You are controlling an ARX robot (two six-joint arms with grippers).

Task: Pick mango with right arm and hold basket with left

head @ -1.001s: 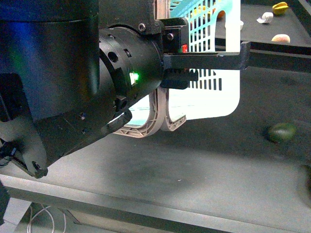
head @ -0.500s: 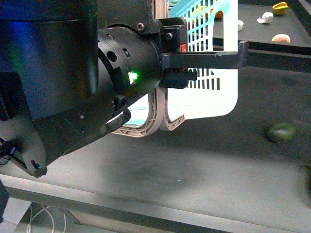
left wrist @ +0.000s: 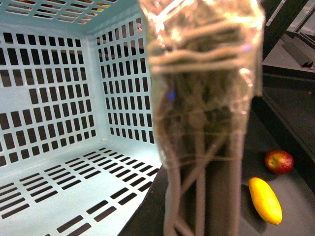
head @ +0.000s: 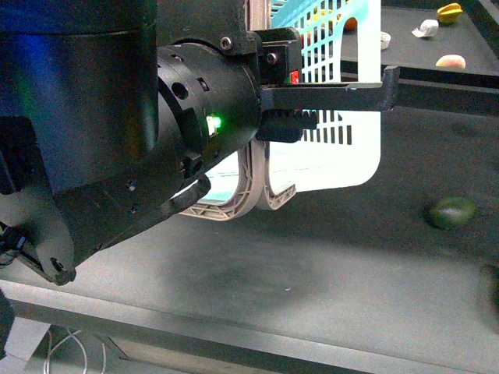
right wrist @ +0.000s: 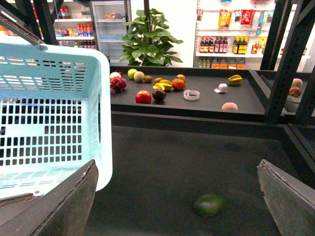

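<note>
I see my right fingers (right wrist: 64,206) spread wide and empty at the frame's lower corners, basket (right wrist: 49,113) at left; whether my left fingers (head: 327,95) grip, I cannot tell.

The front view is dim. The left arm's housing (head: 93,117) fills the left half as a near-black mass, with a blue sheen at upper left and one small green lamp (head: 214,122). Behind it the basket (head: 343,148) is blown out to white at centre. In the left wrist view the basket handle (left wrist: 204,147) is blurred close to the lens, with glare on its clear wrapping (left wrist: 202,44). The right wrist view is bright and sharp.
</note>
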